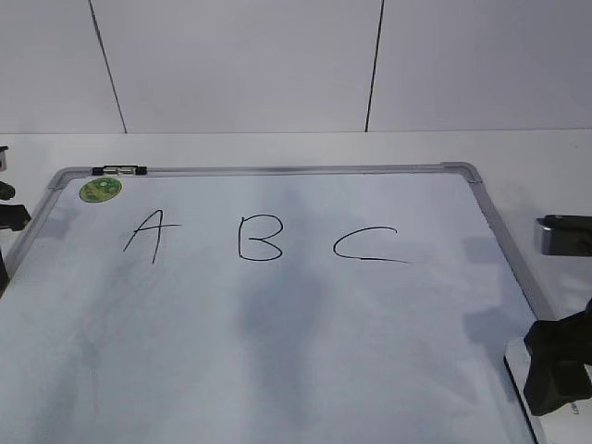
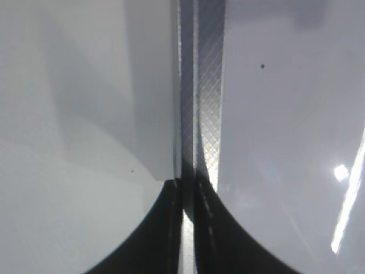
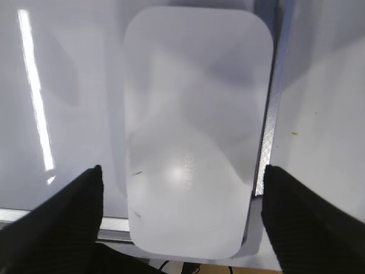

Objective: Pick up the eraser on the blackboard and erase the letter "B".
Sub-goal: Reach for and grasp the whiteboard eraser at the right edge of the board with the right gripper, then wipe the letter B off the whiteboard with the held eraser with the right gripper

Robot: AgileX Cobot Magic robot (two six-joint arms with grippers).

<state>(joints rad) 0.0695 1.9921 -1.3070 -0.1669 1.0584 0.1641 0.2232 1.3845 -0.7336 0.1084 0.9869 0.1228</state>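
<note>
one whiteboard point(image 1: 277, 370), three black letters on it, A point(image 1: 145, 235), B point(image 1: 259, 239) and C point(image 1: 368, 245), one green sticker point(image 1: 100, 190) in the board's corner, one white eraser point(image 3: 194, 131), two grippers point(image 1: 558, 365) point(image 2: 182, 228)

The blackboard point(image 1: 277, 351), a white dry-erase board in a grey metal frame with rounded corners, is lying flat. The letter "B" point(image 1: 259, 239), drawn in black marker, is sitting whole in its upper middle. The eraser point(image 3: 194, 131), a white rounded-rectangular block with faint grey lettering, is resting on the board just beside its frame.
</note>
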